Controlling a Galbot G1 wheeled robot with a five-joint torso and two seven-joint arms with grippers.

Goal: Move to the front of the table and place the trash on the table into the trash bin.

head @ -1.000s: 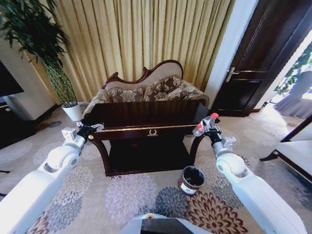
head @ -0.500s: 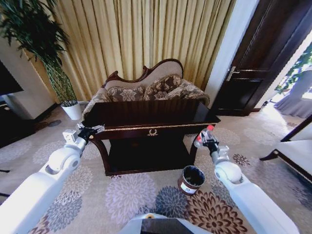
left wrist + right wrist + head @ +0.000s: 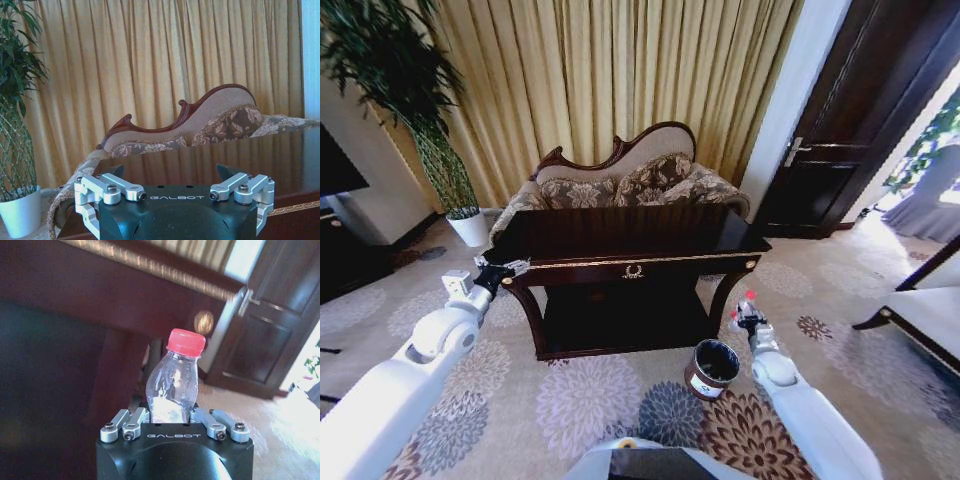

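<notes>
The carry-to-bin step is in hand: the right pincer [image 3: 745, 312] grips the clear plastic bottle [image 3: 172, 380] beside the surface's leg, needing lowering over the trash bin [image 3: 712, 369] before release.

Bottle [image 3: 172, 382]: lower body hidden behind the right gripper [image 3: 170, 416] housing, label not readable. In head view the bottle [image 3: 748, 300] is too small to make out beyond its red cap. Left gripper [image 3: 175, 182] fingertips visible. Bin [image 3: 711, 369] label text too small to read. Scraps on table [image 3: 620, 232] not discernible.
</notes>
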